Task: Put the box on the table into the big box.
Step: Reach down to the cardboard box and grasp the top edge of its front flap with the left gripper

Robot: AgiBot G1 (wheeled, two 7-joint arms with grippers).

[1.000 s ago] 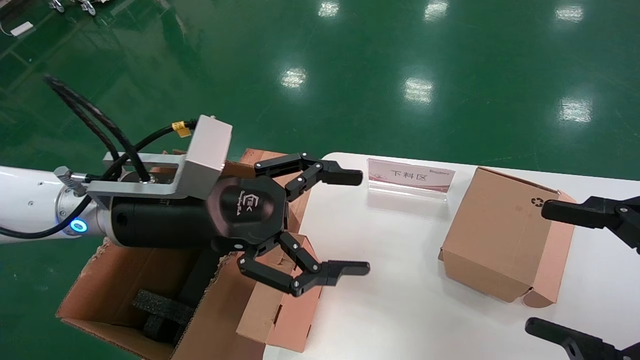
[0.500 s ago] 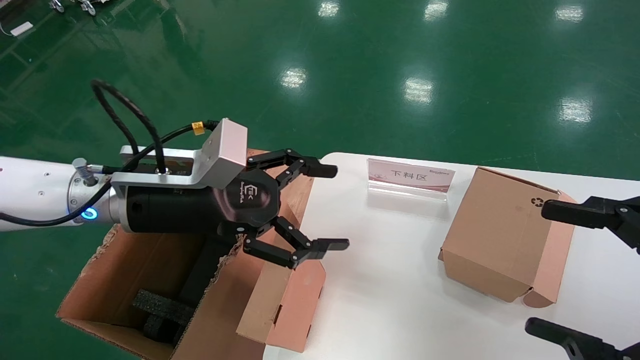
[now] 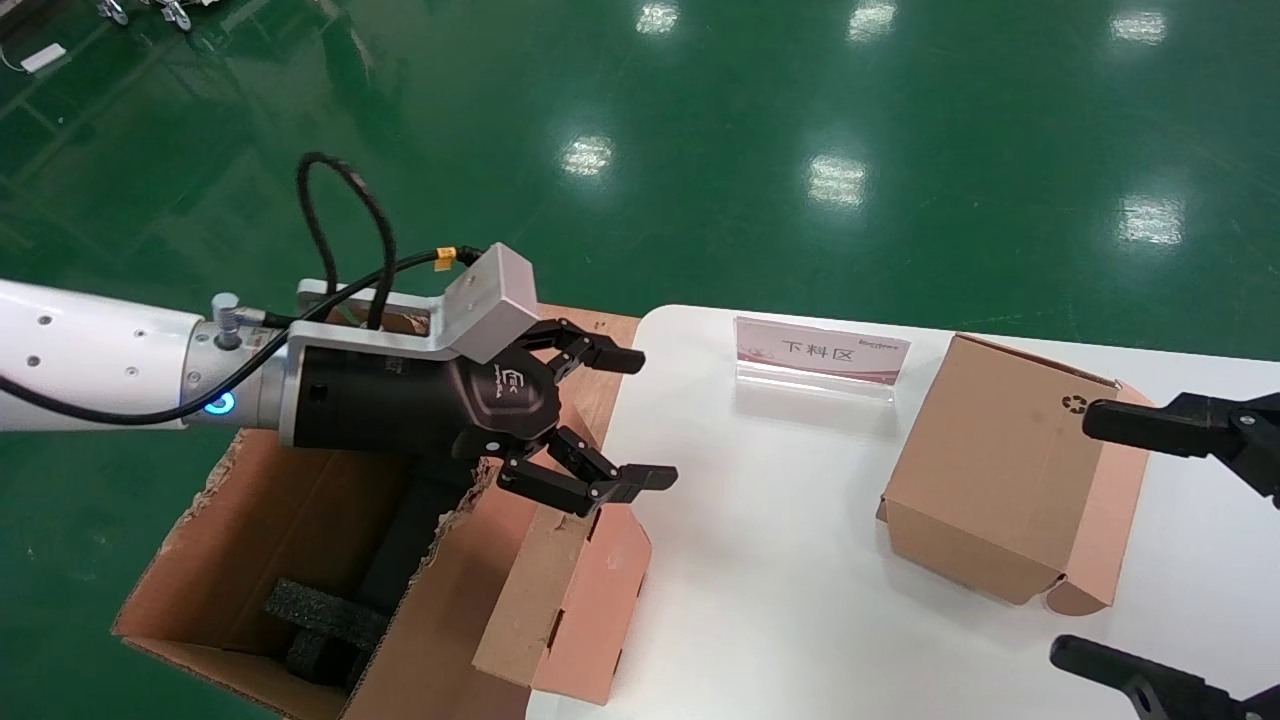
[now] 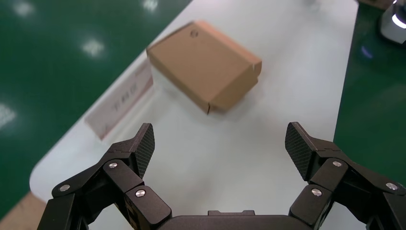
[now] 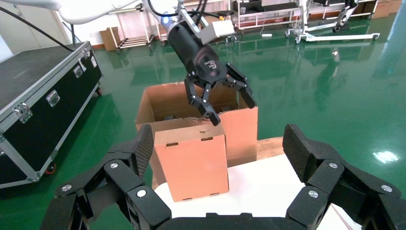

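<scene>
The box (image 3: pixel 590 600) is plain brown with pinkish sides and stands upright at the left edge of the white table (image 3: pixel 780 600), against the big box (image 3: pixel 240 540). The right wrist view shows the box (image 5: pixel 189 160) in front of the big box (image 5: pixel 239 127). My left gripper (image 3: pixel 640 417) hovers open just above the box's top and the big box's torn rim, holding nothing. In the left wrist view my left gripper (image 4: pixel 220 148) spans bare table. My right gripper (image 3: pixel 1110 540) is open at the table's right side; the right wrist view shows my right gripper (image 5: pixel 218 143) facing the box from a distance.
A second small box with a recycling symbol (image 3: pixel 1000 470) lies on the table's right half. A pink-and-white sign (image 3: pixel 820 355) stands at the back edge. Black foam blocks (image 3: pixel 320 620) lie inside the big box. Green floor surrounds the table.
My left gripper has come down lower above the box and the big box's rim, still open. The boxes and right arm have not moved.
</scene>
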